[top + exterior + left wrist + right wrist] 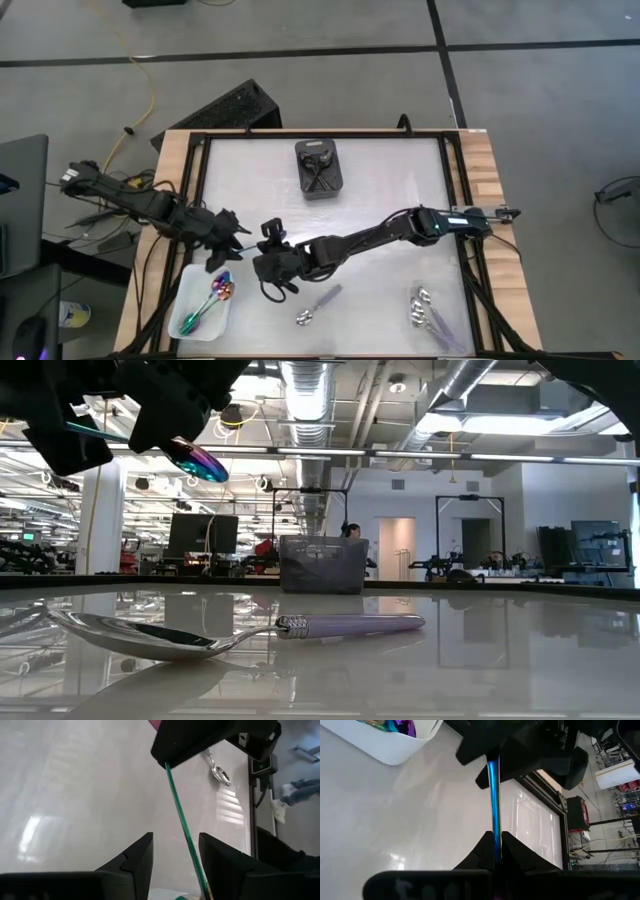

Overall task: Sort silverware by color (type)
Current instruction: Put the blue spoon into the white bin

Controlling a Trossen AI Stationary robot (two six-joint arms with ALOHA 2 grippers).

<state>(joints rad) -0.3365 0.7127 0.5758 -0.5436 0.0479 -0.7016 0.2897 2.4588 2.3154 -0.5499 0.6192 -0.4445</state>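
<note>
Now iridescent spoon point(493, 795) held aloft between both grippers, above table's 8 o'clock area, just beside white tray point(190, 325). Right gripper point(494, 840) clenched on its thin handle; bowl end shows rainbow in low view. Left gripper point(175, 850) fingers parted, handle running between them, contact unclear. White tray at 7 o'clock holds more iridescent spoons point(212, 300). Lilac-handled silver spoon point(318, 305) lies at 6 o'clock. Silver spoons point(428, 312) clustered at 4 o'clock. Black bin point(320, 168) at 12 o'clock with dark spoons inside.
</note>
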